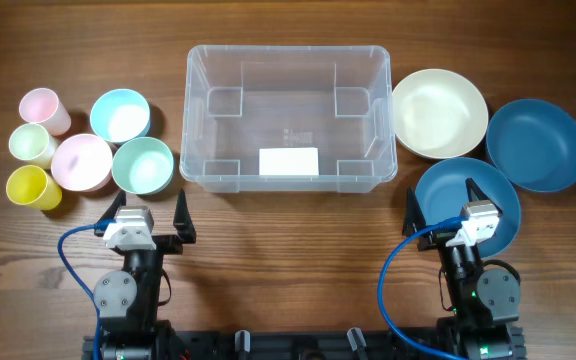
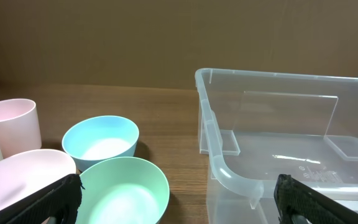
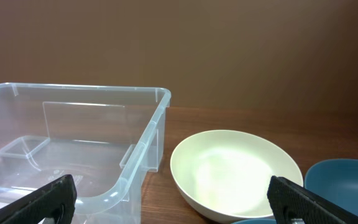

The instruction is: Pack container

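Large clear rectangular plastic container point(image 1: 268, 115) sits mid-table, toward the far edge.
L gripper point(image 1: 149, 204) & R gripper point(image 1: 442, 206) are near the front edge, both spread wide w/ nothing held. Mint-green plastic bowl point(image 1: 143, 165) lies just off the container's left side, cream round bowl point(image 1: 439, 112) just off its right.

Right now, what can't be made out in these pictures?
Overhead: print on the white label in the container is too small to read.
Overhead: the right gripper covers part of the near blue plate.
Left wrist: the pink bowl is cut off by the frame edge.
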